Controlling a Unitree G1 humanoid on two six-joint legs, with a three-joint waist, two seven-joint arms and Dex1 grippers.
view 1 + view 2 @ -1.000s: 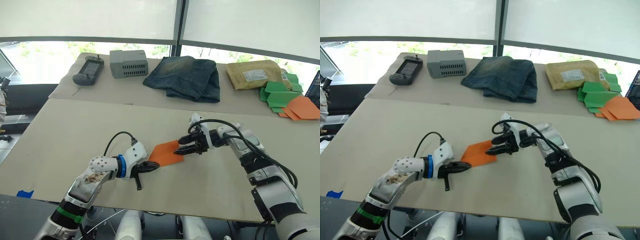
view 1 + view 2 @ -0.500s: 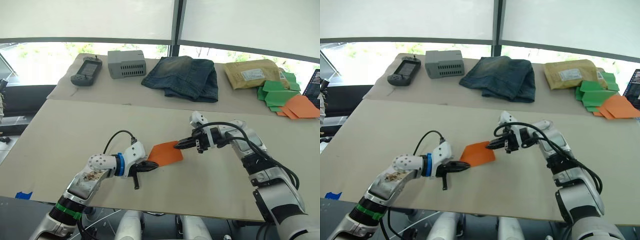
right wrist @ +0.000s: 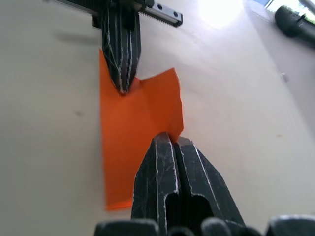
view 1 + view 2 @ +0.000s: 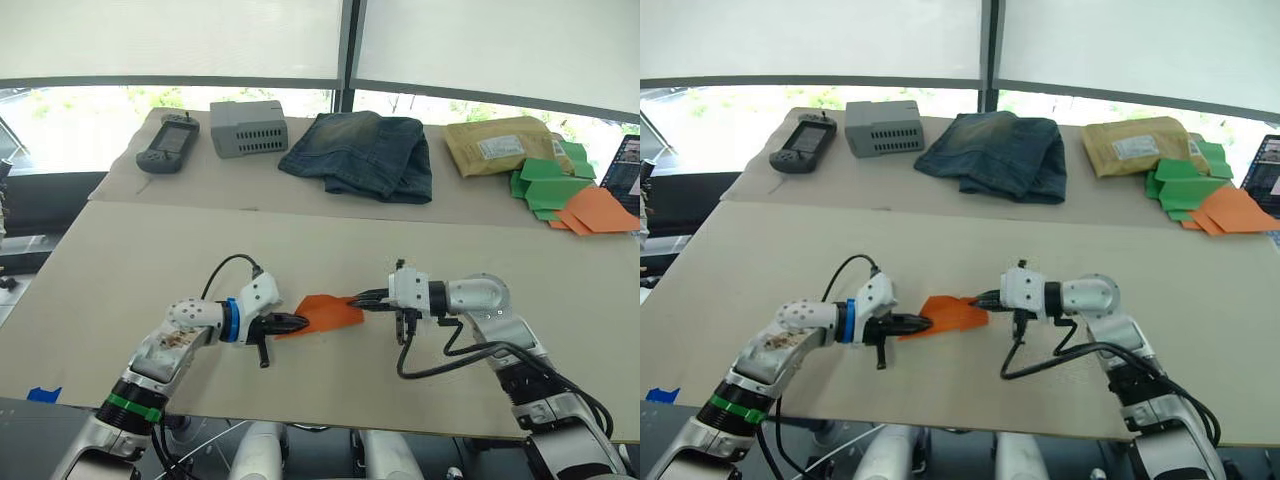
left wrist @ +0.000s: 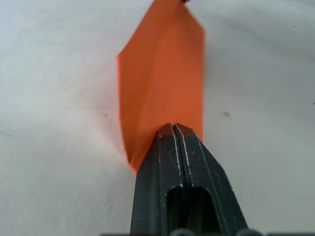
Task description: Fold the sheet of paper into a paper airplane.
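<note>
Pinching the sheet of paper [image 4: 325, 312] at opposite ends mid-table: left gripper [image 4: 300, 323] and right gripper [image 4: 357, 297] both clamped on it. I'm keeping tension even so the crease lands straight, not tearing it.

No legible text — envelope label [image 4: 497, 147] unreadable

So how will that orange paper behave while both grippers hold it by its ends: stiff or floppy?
Probably floppy: the paper is thin and already bows and creases between the left gripper and the right gripper. Likely very light, so a small pull could shift or tear it. The creases seen from the left wrist should lend a little stiffness along its length.
</note>
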